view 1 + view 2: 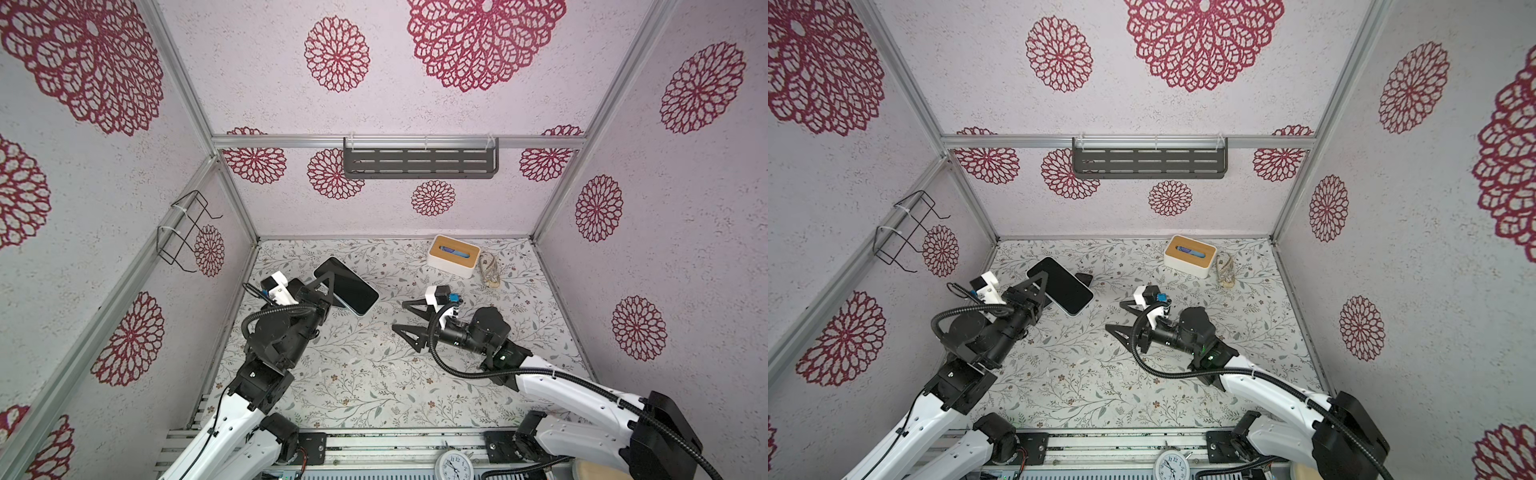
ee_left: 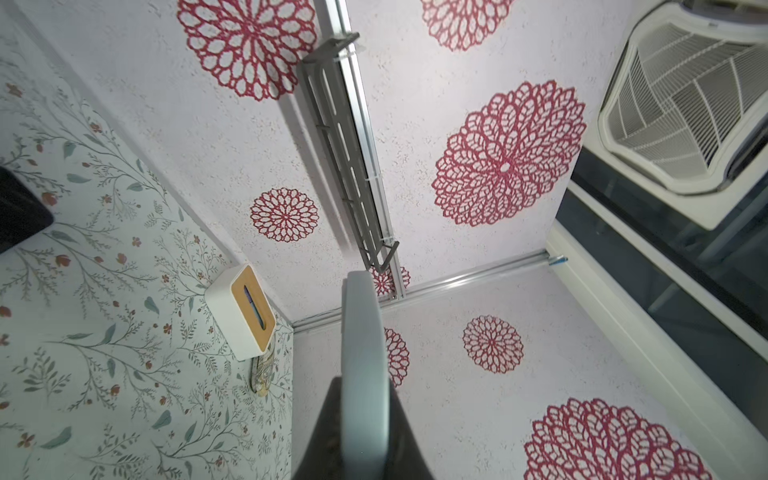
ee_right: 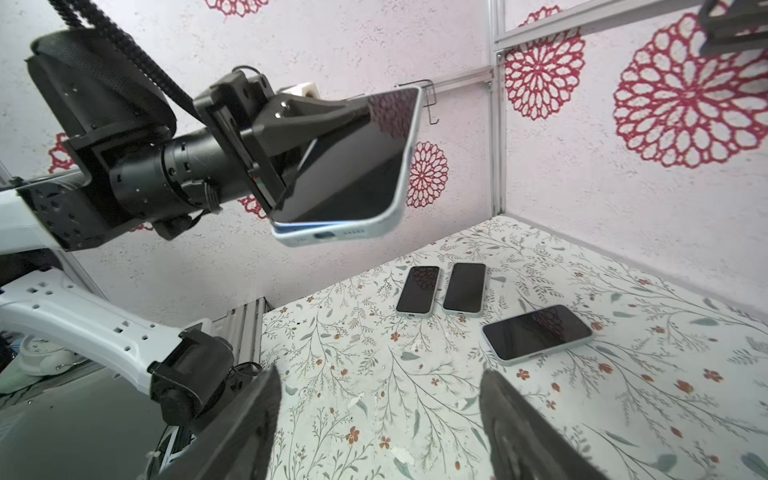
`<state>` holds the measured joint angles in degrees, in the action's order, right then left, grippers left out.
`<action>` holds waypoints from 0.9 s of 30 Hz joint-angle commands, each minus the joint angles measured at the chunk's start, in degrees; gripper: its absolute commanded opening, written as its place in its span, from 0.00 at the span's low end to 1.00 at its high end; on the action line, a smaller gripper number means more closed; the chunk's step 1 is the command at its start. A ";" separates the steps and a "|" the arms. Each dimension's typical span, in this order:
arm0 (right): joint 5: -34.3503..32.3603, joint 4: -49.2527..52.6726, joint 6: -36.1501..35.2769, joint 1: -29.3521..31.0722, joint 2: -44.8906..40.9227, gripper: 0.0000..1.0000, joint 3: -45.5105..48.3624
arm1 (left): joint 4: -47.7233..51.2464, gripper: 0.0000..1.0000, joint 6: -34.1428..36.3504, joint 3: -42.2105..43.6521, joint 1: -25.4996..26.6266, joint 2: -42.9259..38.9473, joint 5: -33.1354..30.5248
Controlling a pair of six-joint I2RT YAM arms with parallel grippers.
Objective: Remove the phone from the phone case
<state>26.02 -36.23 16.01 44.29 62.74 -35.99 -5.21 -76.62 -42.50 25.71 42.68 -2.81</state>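
Nearest, a white clock (image 1: 454, 465) sits on the near rail between the arm bases. The phone (image 3: 353, 166), its screen dark, is in its pale blue phone case (image 3: 390, 220). It hangs above the table's (image 1: 353, 374) far left, pinched flat between the left gripper's (image 1: 332, 286) fingers. To its right the right gripper (image 1: 399, 316) stands wide and empty. Three more phones (image 3: 464, 289) lie on the table at far left, and a tissue box (image 1: 454, 255) stands far right.

Dark phone (image 1: 347, 286) — pale-blue case (image 3: 357, 235) — aloft
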 commanded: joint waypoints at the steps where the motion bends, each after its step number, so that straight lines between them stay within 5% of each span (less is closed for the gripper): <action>1: 11.31 0.11 8.93 -5.27 -2.98 0.83 -1.32 | -5.59 0.00 6.15 -8.27 -7.43 6.24 30.16; 3: 16.38 -0.90 10.59 -6.07 -3.75 0.83 -1.60 | -5.73 0.00 9.22 -11.81 -8.45 9.28 38.94; 6: 20.82 -3.87 13.48 -5.97 -3.52 0.82 -2.03 | 0.70 0.00 17.63 -16.28 -8.30 10.23 41.53; 10: 24.05 -9.86 17.32 -5.80 -1.53 0.80 -2.59 | -4.24 0.00 19.17 -17.81 -7.75 11.21 47.04; 27: 27.81 -11.92 18.28 -2.52 6.43 0.58 -11.50 | 1.63 0.00 28.51 -20.43 -4.22 11.54 46.58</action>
<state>51.86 -45.32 34.17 41.04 68.71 -45.23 -2.00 -50.15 -61.12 20.99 54.48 44.25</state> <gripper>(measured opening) 0.586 0.131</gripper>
